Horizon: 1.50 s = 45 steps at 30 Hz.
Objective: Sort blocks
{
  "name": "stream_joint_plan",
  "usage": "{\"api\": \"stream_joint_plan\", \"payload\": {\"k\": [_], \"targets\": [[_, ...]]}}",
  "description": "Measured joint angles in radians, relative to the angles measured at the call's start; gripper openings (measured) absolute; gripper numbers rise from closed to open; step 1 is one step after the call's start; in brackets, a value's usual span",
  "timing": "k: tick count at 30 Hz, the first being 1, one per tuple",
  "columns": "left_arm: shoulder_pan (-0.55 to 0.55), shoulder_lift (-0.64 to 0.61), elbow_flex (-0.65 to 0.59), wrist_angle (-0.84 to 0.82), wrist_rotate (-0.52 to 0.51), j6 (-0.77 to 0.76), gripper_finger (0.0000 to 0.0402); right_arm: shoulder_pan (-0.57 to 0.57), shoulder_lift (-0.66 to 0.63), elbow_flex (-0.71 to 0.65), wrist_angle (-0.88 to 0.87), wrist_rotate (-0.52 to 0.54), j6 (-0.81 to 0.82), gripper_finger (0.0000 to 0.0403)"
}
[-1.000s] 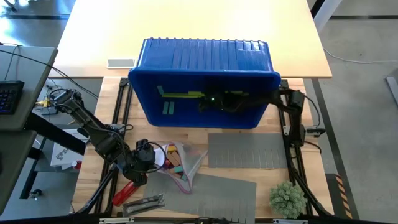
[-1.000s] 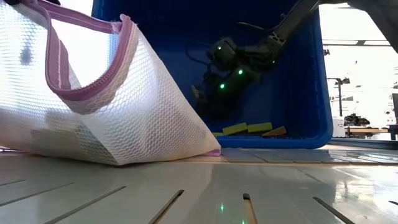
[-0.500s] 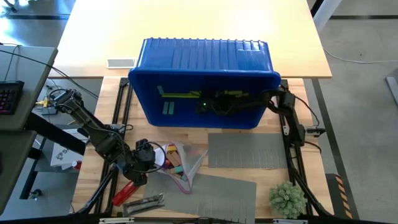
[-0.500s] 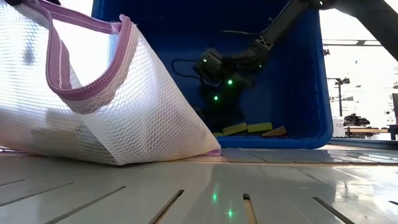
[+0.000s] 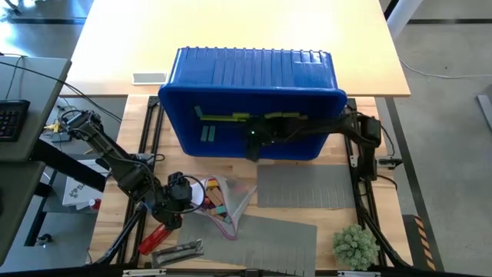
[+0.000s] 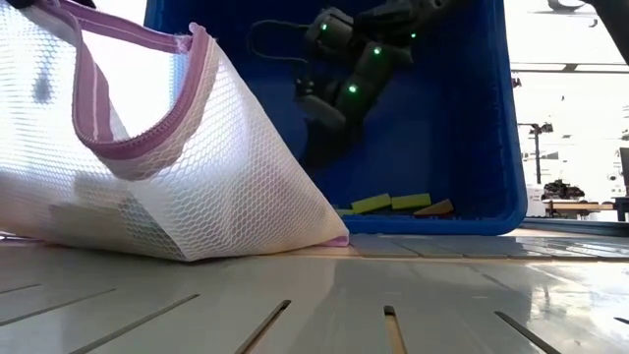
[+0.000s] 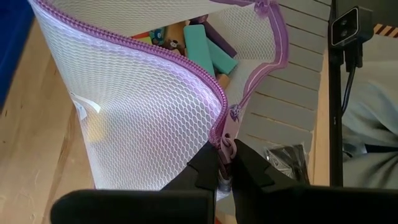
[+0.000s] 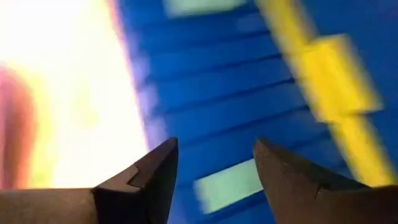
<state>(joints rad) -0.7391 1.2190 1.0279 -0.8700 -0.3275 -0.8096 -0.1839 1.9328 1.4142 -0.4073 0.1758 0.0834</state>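
Rising since before, the right tool (image 6: 316,116) hangs wide, empty — blocks (image 6: 393,204) in the blue bin (image 5: 231,73); left tool (image 7: 225,163) pinches the mesh bag (image 7: 143,106).

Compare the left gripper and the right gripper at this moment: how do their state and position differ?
The left gripper is shut on the purple zipper edge of the white mesh bag, while the right gripper is open and holds nothing. The left gripper is raised by the bag on the wooden table; the right gripper reaches inside the blue plastic bin, above the yellow-green blocks on its floor. Both are dark two-finger grippers.
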Motion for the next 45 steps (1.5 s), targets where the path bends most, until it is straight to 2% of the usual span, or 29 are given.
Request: {"api": "stream_joint_plan", "payload": {"k": [3,4,6,9,14,18,25,31,38,45], "targets": [[0.000,0.000,0.000,0.000,-0.001,0.000,0.0001,0.002,0.004,-0.007,-0.054,-0.154,-0.159,0.0197],[0.000,0.000,0.000,0.000,-0.001,0.000,0.0001,0.002,0.009,-0.008,-0.061,-0.168,-0.161,0.0197],[0.000,0.000,0.000,0.001,-0.006,0.000,0.0001,-0.006,0.020,-0.006,-0.041,-0.131,-0.064,0.0197],[0.000,0.000,0.000,0.001,-0.016,0.001,0.0001,-0.017,0.043,-0.006,-0.045,0.015,0.114,0.0197],[0.000,0.000,0.000,0.000,-0.023,0.001,0.0001,0.015,0.071,-0.005,-0.040,0.228,0.260,0.0197],[0.000,0.000,0.000,-0.001,-0.023,0.001,0.0001,0.012,0.116,-0.006,-0.031,0.189,0.381,0.0197],[0.000,0.000,0.000,0.000,-0.024,0.002,0.0001,0.009,0.178,-0.001,-0.014,0.185,0.528,0.0197],[0.000,0.000,0.000,0.000,-0.024,0.002,0.0001,0.005,0.202,0.000,0.013,0.148,0.499,0.0187],[0.000,0.000,0.000,0.000,-0.024,0.001,0.0001,0.008,0.188,-0.003,0.046,0.145,0.428,0.0090],[0.000,0.000,0.000,-0.001,-0.024,0.001,0.0001,0.037,0.128,-0.009,0.011,0.130,0.300,0.0088]]}}
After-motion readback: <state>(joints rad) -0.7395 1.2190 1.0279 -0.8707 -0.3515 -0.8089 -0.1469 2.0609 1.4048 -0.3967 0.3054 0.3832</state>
